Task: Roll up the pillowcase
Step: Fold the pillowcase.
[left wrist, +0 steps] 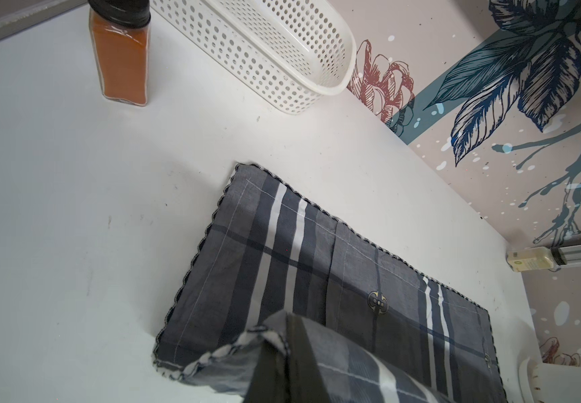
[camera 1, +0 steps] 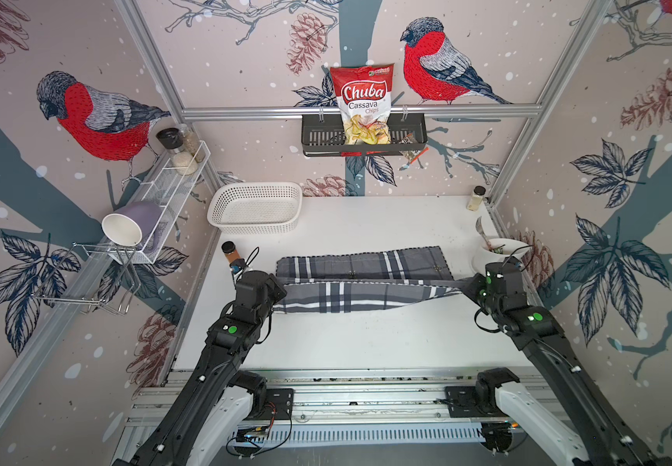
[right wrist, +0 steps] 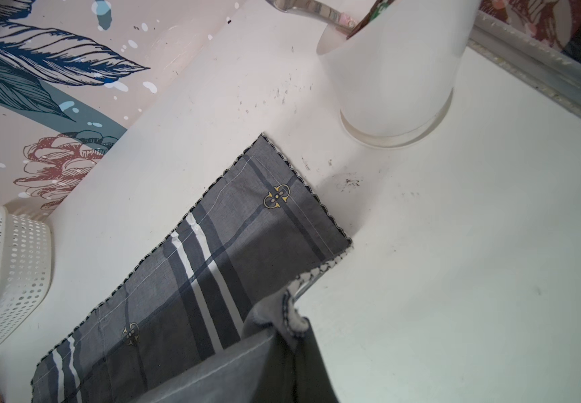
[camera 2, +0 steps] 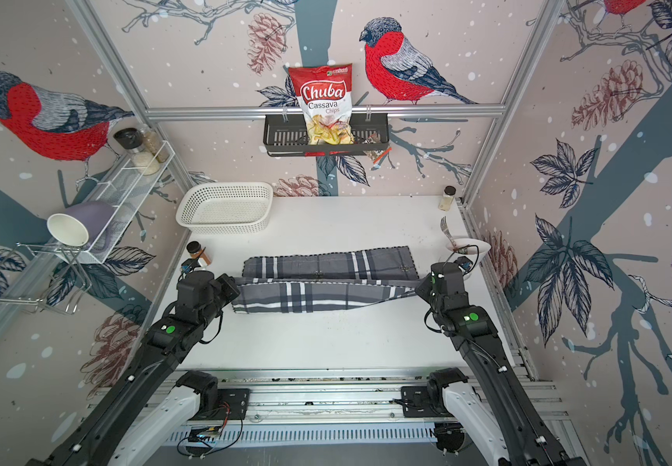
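Note:
The pillowcase (camera 1: 362,264) is a grey plaid cloth stretched across the middle of the white table (camera 1: 366,335) in both top views. Its far half (camera 2: 326,264) lies flat. The near edge is lifted and pulled taut between the two grippers. My left gripper (camera 1: 279,288) is shut on the cloth's left near corner, seen pinched in the left wrist view (left wrist: 282,335). My right gripper (camera 1: 465,284) is shut on the right near corner, bunched between its fingers in the right wrist view (right wrist: 292,331). The lifted fold hangs over the flat part (left wrist: 282,244) (right wrist: 247,226).
A white perforated basket (camera 1: 257,226) stands at the back left, with an orange spice jar (camera 1: 230,252) beside the left arm. A white bowl (camera 1: 483,258) holding a fork sits close behind the right gripper. A small jar (camera 1: 476,197) stands in the back right corner.

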{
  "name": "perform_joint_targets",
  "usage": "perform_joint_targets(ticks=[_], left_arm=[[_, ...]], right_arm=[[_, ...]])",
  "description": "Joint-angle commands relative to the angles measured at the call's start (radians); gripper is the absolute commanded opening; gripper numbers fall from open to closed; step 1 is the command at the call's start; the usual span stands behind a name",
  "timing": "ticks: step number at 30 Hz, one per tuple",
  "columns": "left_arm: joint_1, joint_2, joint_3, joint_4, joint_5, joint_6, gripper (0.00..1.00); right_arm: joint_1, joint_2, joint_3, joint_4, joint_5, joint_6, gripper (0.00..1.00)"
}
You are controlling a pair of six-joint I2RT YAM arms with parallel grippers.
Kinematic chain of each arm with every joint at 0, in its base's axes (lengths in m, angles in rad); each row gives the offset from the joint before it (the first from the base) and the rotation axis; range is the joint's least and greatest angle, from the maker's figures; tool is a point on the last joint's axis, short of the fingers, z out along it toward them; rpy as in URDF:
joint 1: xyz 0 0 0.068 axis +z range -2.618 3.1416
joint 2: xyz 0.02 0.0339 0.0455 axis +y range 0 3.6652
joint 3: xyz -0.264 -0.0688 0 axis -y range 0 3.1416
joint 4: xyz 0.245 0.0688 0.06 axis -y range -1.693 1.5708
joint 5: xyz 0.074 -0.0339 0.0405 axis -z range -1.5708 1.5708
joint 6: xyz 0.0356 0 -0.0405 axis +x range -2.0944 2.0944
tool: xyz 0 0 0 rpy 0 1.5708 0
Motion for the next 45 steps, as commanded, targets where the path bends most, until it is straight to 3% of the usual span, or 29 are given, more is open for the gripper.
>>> perform_joint_targets(ticks=[1, 9, 23, 34, 45], left_arm=[[0.003, 0.033, 0.019, 0.060, -0.066, 0.076, 0.00], [0.004, 0.093, 0.042, 0.153, -0.078, 0.135, 0.00], [0.012, 0.322, 0.062, 0.287, -0.135, 0.174, 0.00], [0.036, 0.516, 0.129, 0.304, -0.166, 0.186, 0.00], [0.055, 0.659, 0.208, 0.324, -0.169, 0.198, 0.00]], right_arm=[[-0.014, 0.062, 0.038, 0.082, -0.073, -0.085, 0.00], [-0.021, 0.188, 0.109, 0.141, -0.054, -0.126, 0.00], [-0.094, 0.430, 0.154, 0.264, -0.096, -0.152, 0.00], [-0.090, 0.653, 0.230, 0.335, -0.141, -0.138, 0.00], [-0.093, 0.764, 0.288, 0.362, -0.111, -0.121, 0.00]])
